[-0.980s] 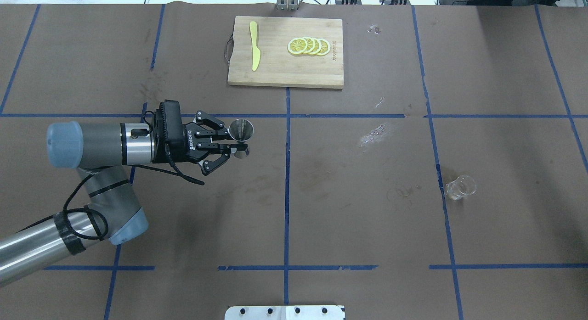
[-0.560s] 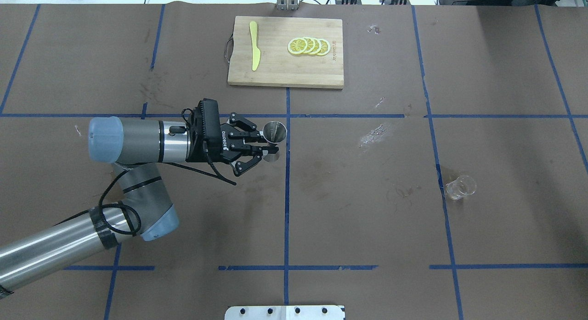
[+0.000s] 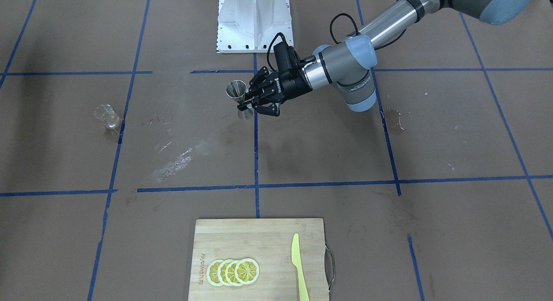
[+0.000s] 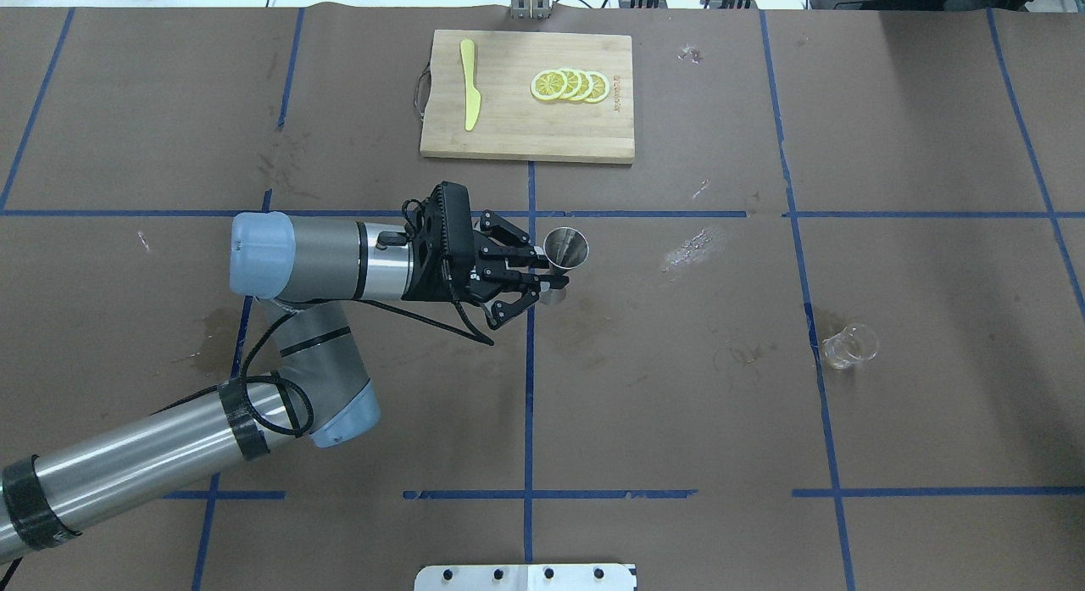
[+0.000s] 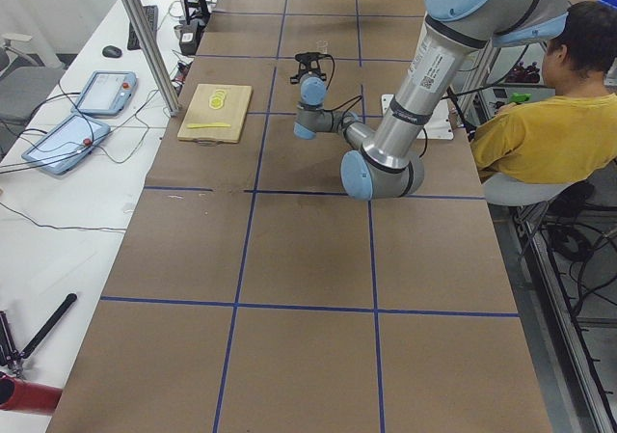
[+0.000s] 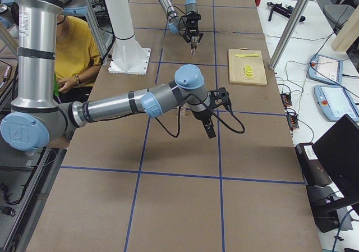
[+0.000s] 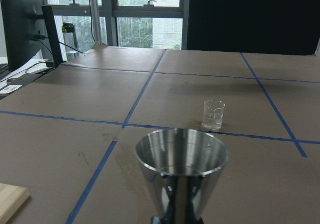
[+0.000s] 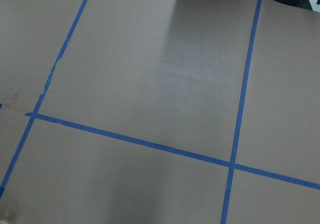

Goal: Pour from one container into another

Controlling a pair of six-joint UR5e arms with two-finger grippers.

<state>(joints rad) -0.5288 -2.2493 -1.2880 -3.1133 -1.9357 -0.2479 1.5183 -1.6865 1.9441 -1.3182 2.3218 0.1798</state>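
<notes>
My left gripper (image 4: 547, 274) jaws grip the jigger (image 4: 566, 250) by its waist. This looks like the carry step; next I'd set it beside the cup (image 4: 849, 345).

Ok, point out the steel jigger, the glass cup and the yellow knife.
steel jigger (image 4: 566, 247): overhead view, inside of its upper cone.
glass cup (image 4: 849, 346): overhead view, middle of its clear body.
yellow knife (image 4: 471, 89): overhead view, midway along its length.

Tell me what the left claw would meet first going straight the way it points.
Likely nothing near: the left claw, gripping the jigger, faces bare table. The glass cup stands far ahead, slightly off that line; depth unclear.
</notes>
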